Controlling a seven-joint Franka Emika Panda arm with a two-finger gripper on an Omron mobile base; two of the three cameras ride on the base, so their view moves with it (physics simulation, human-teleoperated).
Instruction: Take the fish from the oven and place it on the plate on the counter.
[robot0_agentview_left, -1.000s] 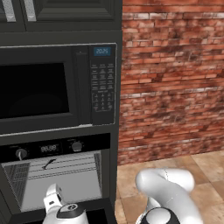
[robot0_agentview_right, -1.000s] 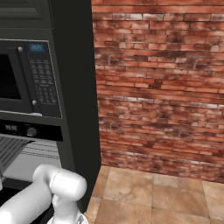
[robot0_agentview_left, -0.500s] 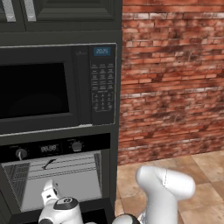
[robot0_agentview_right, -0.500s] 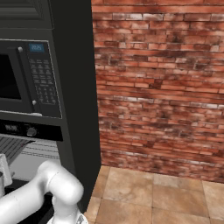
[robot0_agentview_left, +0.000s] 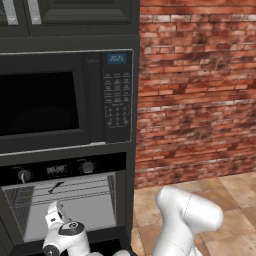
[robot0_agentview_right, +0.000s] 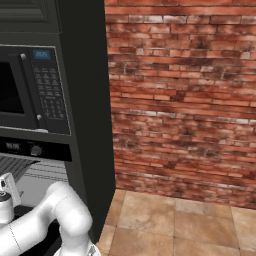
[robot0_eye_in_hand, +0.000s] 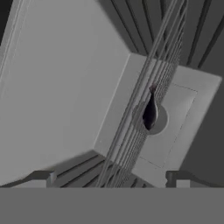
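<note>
**Reaching into oven for fish**

Left base view: gripper (robot0_agentview_left: 54, 218) at the open oven (robot0_agentview_left: 65, 200), fish (robot0_agentview_left: 55, 187) on the rack.
Right base view: gripper (robot0_agentview_right: 7, 186) at oven mouth.
Hand view: fingertips (robot0_eye_in_hand: 41, 177) spread wide, empty; fish (robot0_eye_in_hand: 150, 111) ahead on rack. Probably light, slick, thin; best pinched mid-body.

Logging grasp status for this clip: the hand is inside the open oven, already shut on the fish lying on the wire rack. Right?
Not quite. The hand is open and holds nothing: in the hand view its two fingertips stand far apart, and the fish lies on the wire rack beyond them, untouched. The rest stands: the left base view shows the hand reaching into the open oven.
</note>
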